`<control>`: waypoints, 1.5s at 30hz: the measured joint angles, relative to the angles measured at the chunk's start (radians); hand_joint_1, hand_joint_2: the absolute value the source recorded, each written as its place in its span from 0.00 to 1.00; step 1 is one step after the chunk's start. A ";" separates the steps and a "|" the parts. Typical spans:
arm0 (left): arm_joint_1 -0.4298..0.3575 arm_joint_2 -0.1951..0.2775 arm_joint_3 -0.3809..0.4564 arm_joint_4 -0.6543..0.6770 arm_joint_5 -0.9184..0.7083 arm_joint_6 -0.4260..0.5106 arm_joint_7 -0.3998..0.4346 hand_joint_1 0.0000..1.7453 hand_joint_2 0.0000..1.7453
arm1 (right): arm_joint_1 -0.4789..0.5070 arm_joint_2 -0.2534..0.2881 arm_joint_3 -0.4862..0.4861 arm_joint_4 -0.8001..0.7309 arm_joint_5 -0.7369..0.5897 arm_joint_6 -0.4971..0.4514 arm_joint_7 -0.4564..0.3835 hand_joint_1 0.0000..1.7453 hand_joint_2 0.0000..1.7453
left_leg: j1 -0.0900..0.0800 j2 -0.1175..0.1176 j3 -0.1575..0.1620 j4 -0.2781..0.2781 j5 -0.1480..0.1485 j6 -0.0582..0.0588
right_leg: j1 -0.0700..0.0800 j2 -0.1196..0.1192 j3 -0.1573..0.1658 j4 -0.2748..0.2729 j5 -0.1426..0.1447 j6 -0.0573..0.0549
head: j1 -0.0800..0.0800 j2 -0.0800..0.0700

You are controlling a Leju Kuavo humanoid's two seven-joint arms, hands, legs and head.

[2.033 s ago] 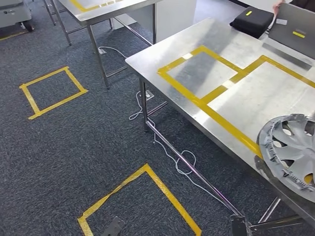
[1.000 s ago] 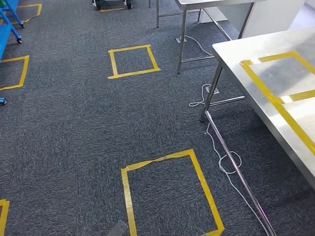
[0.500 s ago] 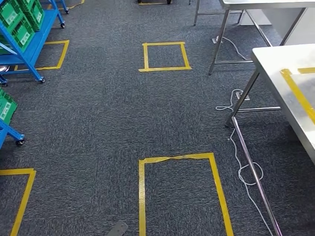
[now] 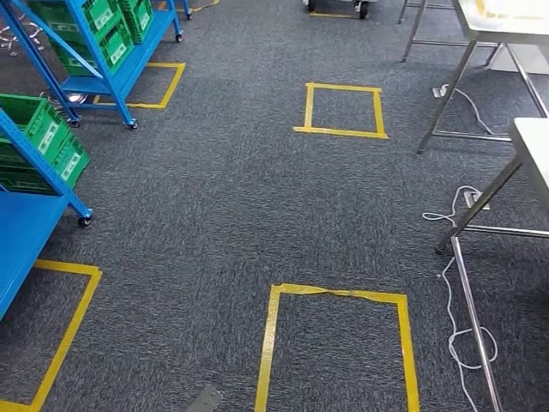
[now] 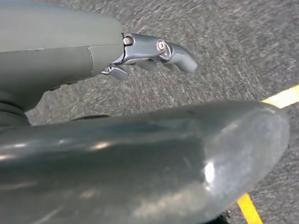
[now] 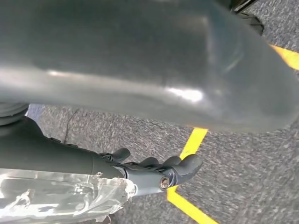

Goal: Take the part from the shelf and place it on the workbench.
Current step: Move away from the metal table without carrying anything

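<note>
Both arms hang over carpet. My left hand (image 5: 155,49) and right hand (image 6: 159,170) hold nothing, fingers loosely apart. Blue shelf (image 4: 39,184) with green bins (image 4: 48,137) well ahead-left; can't make out the part.

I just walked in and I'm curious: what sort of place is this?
Probably a workshop or robot test floor: blue wheeled shelves holding green crates, steel workbenches, and yellow tape squares marking spots on the grey carpet.

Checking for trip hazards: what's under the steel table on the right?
Under the table: a white cable looped on the carpet and a power strip by the leg. Further right is out of frame.
</note>
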 joint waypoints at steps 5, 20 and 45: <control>0.004 -0.002 0.000 0.000 0.000 0.005 0.000 0.00 0.00 | 0.000 0.003 0.001 0.003 0.000 -0.005 -0.012 0.00 0.00 | 0.008 -0.064 0.061 -0.003 -0.042 0.025 | -0.012 0.104 -0.154 0.262 -0.047 0.015 | 0.006 0.000; 0.003 0.000 -0.001 0.000 -0.001 0.007 -0.003 0.00 0.00 | 0.009 0.011 0.001 0.021 -0.001 -0.021 -0.034 0.00 0.00 | 0.025 -0.072 -0.003 0.304 -0.134 -0.035 | -0.017 0.111 -0.196 0.064 0.108 -0.020 | 0.008 0.000; 0.000 0.000 -0.026 0.002 -0.049 0.019 0.031 0.00 0.00 | -0.012 0.037 -0.011 0.142 -0.087 -0.099 -0.186 0.00 0.00 | 0.002 -0.196 -0.114 0.060 0.078 -0.002 | -0.005 0.188 -0.114 0.091 0.009 -0.016 | 0.019 0.000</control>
